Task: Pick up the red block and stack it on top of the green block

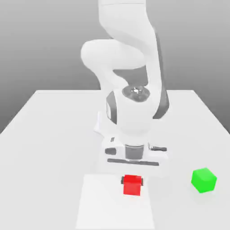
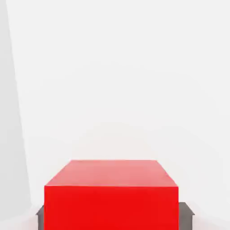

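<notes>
red block (image 1: 132, 185): small plain cube, bright red, matte faces
red block pose: upright and square to the exterior view, one flat face towards that camera, top face level
red block place: near the front middle of the white surface, directly below the arm's hand, with a dark finger tip close against each of its two sides
red block, hand view (image 2: 111, 197): seen close, top face and one side face visible, dark finger tips just beside its lower corners
green block (image 1: 204, 180): small plain cube, bright green, matte, about the same size as the red one
green block pose: resting flat, turned so a corner edge faces the exterior view
green block place: well apart from the red block, towards the exterior view's right, nothing on top of it
</notes>
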`<state>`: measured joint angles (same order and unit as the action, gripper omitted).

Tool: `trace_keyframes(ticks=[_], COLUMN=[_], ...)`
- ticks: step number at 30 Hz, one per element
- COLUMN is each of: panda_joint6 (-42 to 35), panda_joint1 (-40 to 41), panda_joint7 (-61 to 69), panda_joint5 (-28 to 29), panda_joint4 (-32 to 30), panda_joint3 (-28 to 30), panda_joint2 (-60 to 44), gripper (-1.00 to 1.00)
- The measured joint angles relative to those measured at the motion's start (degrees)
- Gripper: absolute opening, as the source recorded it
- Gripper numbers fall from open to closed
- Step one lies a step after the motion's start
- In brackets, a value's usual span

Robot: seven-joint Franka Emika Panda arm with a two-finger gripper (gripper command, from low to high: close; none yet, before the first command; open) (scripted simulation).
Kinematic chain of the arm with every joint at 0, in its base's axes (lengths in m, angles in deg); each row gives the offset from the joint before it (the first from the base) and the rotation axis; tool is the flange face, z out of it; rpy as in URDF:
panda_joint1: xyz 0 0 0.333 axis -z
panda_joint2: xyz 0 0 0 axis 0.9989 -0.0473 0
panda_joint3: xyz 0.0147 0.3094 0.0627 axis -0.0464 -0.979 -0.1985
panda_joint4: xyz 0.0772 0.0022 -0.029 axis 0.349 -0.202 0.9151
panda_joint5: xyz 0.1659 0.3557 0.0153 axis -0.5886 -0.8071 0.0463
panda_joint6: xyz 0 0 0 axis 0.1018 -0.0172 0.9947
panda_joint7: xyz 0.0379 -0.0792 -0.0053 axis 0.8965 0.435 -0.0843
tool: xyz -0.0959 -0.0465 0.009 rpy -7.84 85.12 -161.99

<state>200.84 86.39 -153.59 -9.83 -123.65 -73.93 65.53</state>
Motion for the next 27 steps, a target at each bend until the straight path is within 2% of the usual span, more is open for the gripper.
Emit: trace_keyframes(ticks=[3,7,15,27], panda_joint6=[-0.6,-4.5,-12.0,-19.2], panda_joint1=[0.4,1.9,1.5,-13.5], panda_joint7=[0.3,2.7,6.4,-0.6], panda_joint5=[-0.4,-3.9,-9.0,-9.0], panda_joint4=[0.0,-0.5,-1.8,6.3], panda_joint3=[-0.5,-2.9,-4.1,-10.7], panda_joint2=[0.7,5.4,13.9,12.9], gripper=[-1.00,-1.00,-1.00,-1.00])
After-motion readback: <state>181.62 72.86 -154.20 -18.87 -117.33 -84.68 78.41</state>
